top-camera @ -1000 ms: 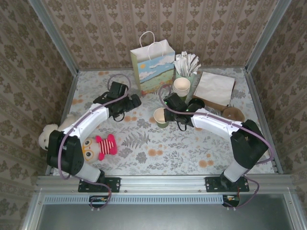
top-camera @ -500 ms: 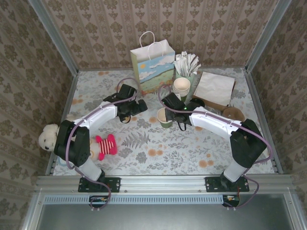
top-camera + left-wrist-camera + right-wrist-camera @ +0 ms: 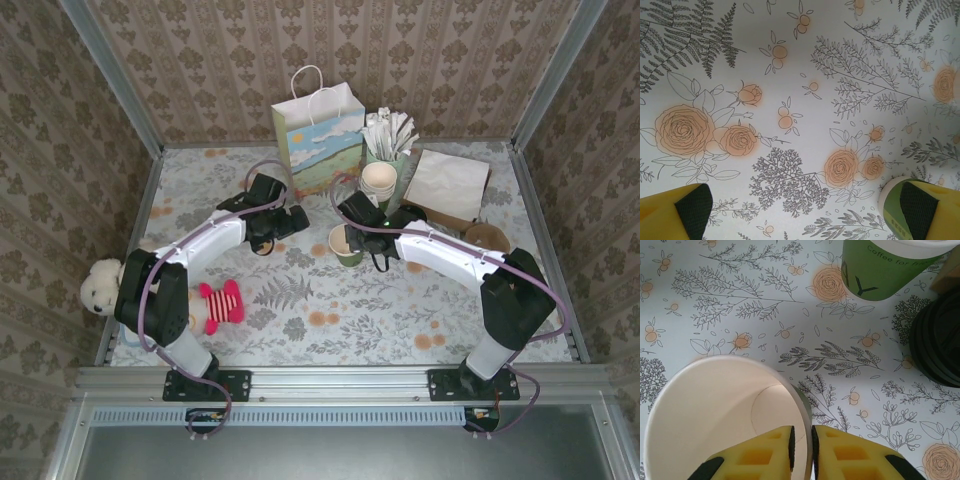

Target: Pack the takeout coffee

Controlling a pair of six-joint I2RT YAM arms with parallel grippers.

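Observation:
A single lidless green paper cup (image 3: 343,243) with a cream inside (image 3: 715,420) stands on the flowered tablecloth. My right gripper (image 3: 802,432) is opening at its rim, one yellow finger inside the cup and one outside; in the top view that gripper (image 3: 353,236) sits at the cup's right edge. My left gripper (image 3: 802,210) hovers open over bare cloth just left of the cup, and a green cup wall (image 3: 891,207) shows beside its right finger. From above, the left gripper (image 3: 288,222) points toward the cup. The takeout coffee is out of view.
A gift bag (image 3: 318,135) stands upright at the back. Right of it are a stack of lidless cups (image 3: 379,182), a cup of white sticks (image 3: 390,135), black lids (image 3: 939,342) and a brown paper bag (image 3: 448,185). Plush toys (image 3: 215,305) lie front left.
My left arm moved a little right toward the cup, then all but stopped. The right gripper shifted the cup slightly right.

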